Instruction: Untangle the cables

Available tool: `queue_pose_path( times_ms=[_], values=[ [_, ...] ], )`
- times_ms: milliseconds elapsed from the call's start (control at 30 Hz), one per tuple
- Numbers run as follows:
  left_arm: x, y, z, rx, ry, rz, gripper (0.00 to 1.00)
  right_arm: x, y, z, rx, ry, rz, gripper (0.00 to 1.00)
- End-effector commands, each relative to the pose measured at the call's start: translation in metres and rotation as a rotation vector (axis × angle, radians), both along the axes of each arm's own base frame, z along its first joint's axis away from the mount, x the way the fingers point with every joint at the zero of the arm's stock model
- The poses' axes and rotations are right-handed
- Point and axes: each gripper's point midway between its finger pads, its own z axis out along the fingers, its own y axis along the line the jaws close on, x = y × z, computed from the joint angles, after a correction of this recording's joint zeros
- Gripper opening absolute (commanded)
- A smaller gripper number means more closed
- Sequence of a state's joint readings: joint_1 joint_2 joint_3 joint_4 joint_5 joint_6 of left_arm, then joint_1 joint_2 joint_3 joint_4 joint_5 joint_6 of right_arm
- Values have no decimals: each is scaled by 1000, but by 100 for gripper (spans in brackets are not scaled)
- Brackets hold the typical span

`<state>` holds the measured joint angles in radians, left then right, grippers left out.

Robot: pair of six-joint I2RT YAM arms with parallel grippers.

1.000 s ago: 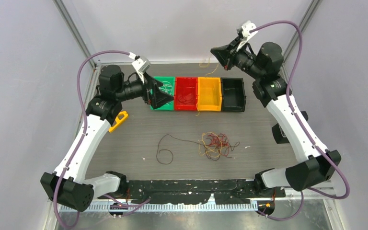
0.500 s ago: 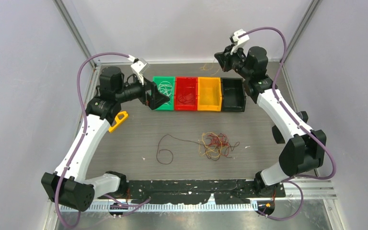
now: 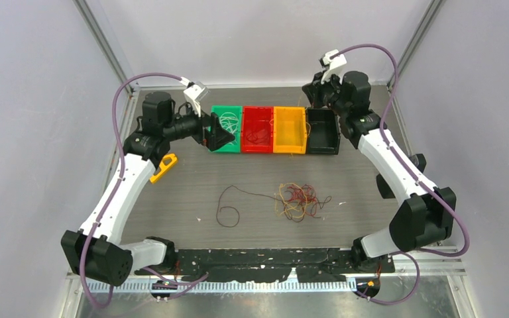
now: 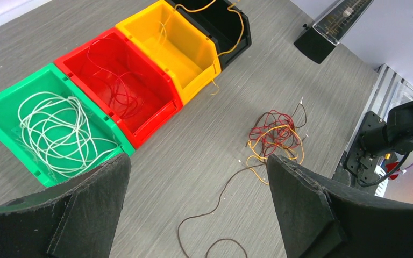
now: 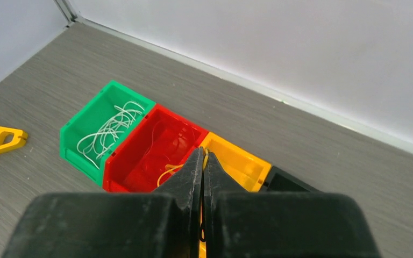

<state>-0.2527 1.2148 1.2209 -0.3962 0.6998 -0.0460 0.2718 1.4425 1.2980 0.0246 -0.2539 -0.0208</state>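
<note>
the green bin [image 4: 16,86], red bin [image 4: 158,121], yellow bin [image 4: 199,80] and black bin [image 4: 239,40] stand on a grey table [image 4: 193,156] with fine streaked grain. whitish cables [image 4: 54,134] lie in the green one and red cables [image 4: 121,91] in the red one, while the tangle [image 4: 273,134] mixes red, yellow-orange and dark brown strands, with a dark brown cable [image 4: 223,189] trailing from it. the right gripper [image 5: 203,153] is black, and the yellow-orange cable [image 5: 165,172] is pinched in it.

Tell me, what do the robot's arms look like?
Both the left arm and right arm have white links, chunky black joints and a looping purple hose. Each ends in a black gripper with two wedge-shaped fingers: left gripper, right gripper.
</note>
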Motion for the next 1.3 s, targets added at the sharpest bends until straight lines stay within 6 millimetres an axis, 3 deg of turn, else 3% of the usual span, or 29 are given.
queue_pose_path(
  times_ms=[0,133,167,200,233,267,300,400,433,467,500,533,567,667,767,867,1067,1133,1167,1267],
  values=[
    [4,2,4,-12,11,13,99,11,-9,1,7,13,-72,5],
    [7,5,0,-3,27,33,100,36,-4,-20,-2,106,-95,5],
    [8,6,-1,-1,33,39,99,41,-4,-10,18,105,-108,5],
    [8,7,-3,0,39,44,99,49,-5,-19,15,135,-135,6],
    [8,8,-2,0,41,46,100,55,-5,-7,35,118,-149,5],
    [8,8,-3,0,43,48,100,62,-7,-13,29,132,-169,5],
    [8,9,-3,0,44,50,99,67,-6,-3,39,114,-176,5],
    [7,12,-7,3,50,57,100,83,-1,-3,39,95,-169,5],
    [7,13,-9,4,53,58,100,87,0,6,45,75,-167,5],
    [6,13,-11,5,59,59,100,93,2,0,40,82,-164,5],
    [6,14,-12,5,63,61,100,97,3,10,46,61,-163,5],
    [7,16,-13,6,65,64,100,104,5,3,39,68,-162,5],
    [7,16,-13,6,65,65,100,108,6,11,42,49,-161,5],
    [8,19,-15,10,68,70,100,125,9,1,17,45,-154,5],
    [9,21,-18,14,80,74,99,138,14,9,9,13,-135,5],
    [8,23,-21,18,90,77,100,148,19,-4,-13,19,-115,6],
    [6,28,-25,27,101,90,100,136,25,-23,-58,41,-45,5],
    [7,30,-26,29,102,93,100,124,23,-43,-85,56,-23,5],
    [7,30,-26,27,103,94,100,117,24,-35,-88,28,-6,5],
    [7,30,-27,24,111,95,100,94,28,-59,-108,90,63,5]
  ],
)
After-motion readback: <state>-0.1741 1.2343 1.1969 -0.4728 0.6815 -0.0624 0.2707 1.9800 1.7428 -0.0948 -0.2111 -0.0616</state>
